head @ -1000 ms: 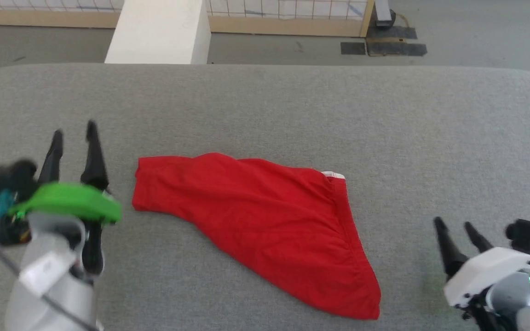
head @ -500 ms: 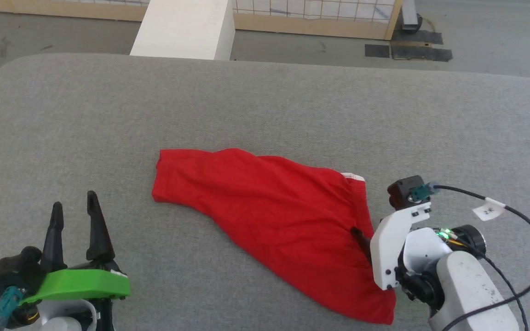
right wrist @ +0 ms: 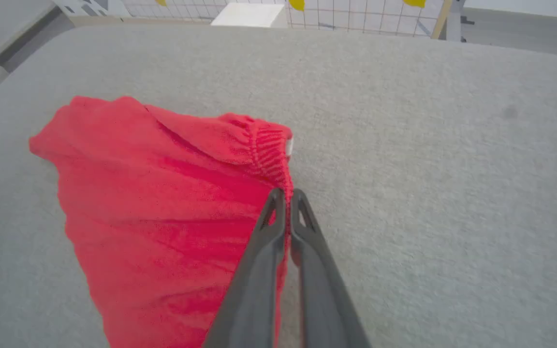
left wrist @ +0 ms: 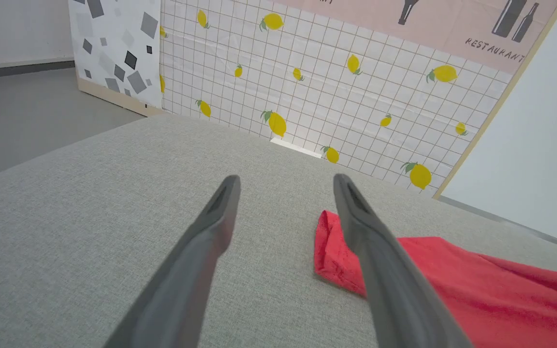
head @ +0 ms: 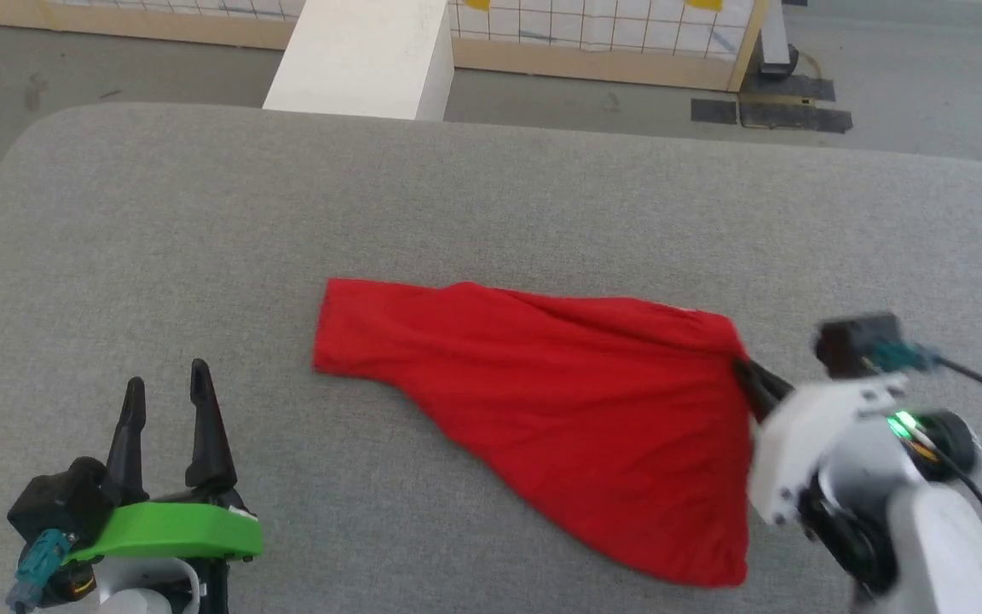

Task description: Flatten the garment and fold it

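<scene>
The garment (head: 568, 401), bright red shorts, lies crumpled on the grey padded table (head: 491, 196), and its right edge is drawn up into a peak. My right gripper (head: 740, 367) is shut on the gathered waistband at that edge. In the right wrist view the garment (right wrist: 162, 212) spreads out to the left, and the right gripper (right wrist: 285, 195) pinches the elastic hem between its closed fingers. My left gripper (head: 165, 394) stands open at the lower left, short of the garment's left end. Between the spread fingers of the left gripper (left wrist: 285, 181) is bare table, with the garment (left wrist: 452, 280) to the right.
A white block (head: 363, 55) stands on the floor just beyond the table's far edge. Behind it runs a tiled wall panel with lemon prints (left wrist: 307, 77) and a wooden frame. Dark floor mats (head: 768, 111) lie at the far right. Bare grey surface surrounds the garment.
My right gripper has reached the garment's right edge, shut on the waistband and pulled it up and rightward. The left arm dropped toward the lower left, still open. The head camera shifted too.
</scene>
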### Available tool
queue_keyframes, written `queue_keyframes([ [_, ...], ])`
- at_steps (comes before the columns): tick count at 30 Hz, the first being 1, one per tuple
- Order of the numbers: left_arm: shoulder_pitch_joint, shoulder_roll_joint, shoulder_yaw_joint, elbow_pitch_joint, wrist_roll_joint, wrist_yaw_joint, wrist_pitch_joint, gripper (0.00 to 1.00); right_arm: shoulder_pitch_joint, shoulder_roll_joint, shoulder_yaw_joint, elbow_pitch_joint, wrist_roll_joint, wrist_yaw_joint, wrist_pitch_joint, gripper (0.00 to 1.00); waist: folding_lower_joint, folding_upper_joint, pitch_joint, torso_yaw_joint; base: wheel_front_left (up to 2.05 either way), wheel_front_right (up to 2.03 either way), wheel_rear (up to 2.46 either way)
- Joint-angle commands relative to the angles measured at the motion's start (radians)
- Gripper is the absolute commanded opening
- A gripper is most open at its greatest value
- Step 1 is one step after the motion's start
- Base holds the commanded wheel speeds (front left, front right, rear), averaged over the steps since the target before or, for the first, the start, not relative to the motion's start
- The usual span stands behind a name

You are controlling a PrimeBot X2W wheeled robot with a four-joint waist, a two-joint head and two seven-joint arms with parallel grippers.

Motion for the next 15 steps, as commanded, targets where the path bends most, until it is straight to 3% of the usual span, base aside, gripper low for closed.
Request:
queue_keyframes([
  [1,0.008,-0.004,0.0,0.002,0.008,-0.007,-0.004,1.0,0.075,0.0,-0.017,-0.057,-0.016,-0.001,0.022,0.0,0.0,0.0092,-0.004,-0.001,0.0,0.0,0.0],
  [6,0.016,-0.005,0.001,0.013,0.003,-0.007,-0.004,1.0,0.35,0.0,0.017,-0.239,-0.024,-0.001,0.198,0.0,0.0,0.0092,-0.003,-0.008,0.0,0.0,0.0],
  [11,0.013,-0.006,-0.006,0.037,-0.004,-0.004,-0.004,1.0,0.472,0.0,0.068,-0.254,0.01,-0.001,0.284,0.0,0.0,0.0092,0.0,-0.016,0.0,0.0,0.0],
  [12,0.012,-0.006,-0.008,0.042,-0.006,-0.004,-0.004,1.0,0.472,0.0,0.059,-0.254,0.021,-0.001,0.271,0.32,0.0,0.0092,0.0,-0.018,0.0,0.0,0.0],
  [13,0.011,-0.006,-0.009,0.048,-0.007,-0.004,-0.003,1.0,0.466,0.0,0.05,-0.255,0.016,-0.001,0.256,1.0,0.0,0.0092,-0.002,-0.019,0.0,0.0,0.0],
  [15,0.01,-0.006,-0.013,0.06,-0.013,-0.006,0.002,1.0,0.451,0.0,0.007,-0.256,0.073,-0.001,0.205,1.0,0.0,0.0092,-0.005,-0.022,0.0,0.0,0.0],
])
